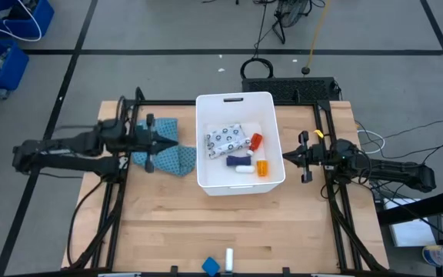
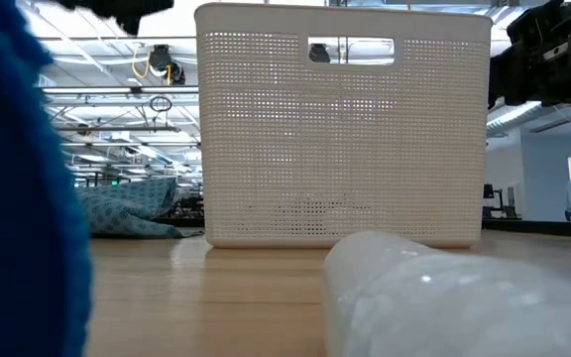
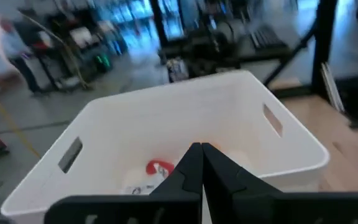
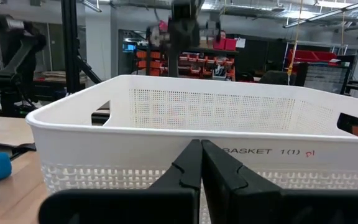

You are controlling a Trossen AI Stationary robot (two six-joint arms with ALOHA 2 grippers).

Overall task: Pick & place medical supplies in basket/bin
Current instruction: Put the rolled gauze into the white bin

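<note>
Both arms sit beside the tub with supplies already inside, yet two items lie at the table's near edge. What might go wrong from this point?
The blue piece and the white tube lie at the table's front edge, far from both arms; a clumsy grasp might push them off. The left gripper, shut, is over the teal cloth and might snag it. The right gripper, shut, sits close to the basket wall; swinging forward might knock the basket.

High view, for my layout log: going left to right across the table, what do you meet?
Left tool → teal cloth → white basket → patterned pouch → orange pill bottle → right tool
</note>
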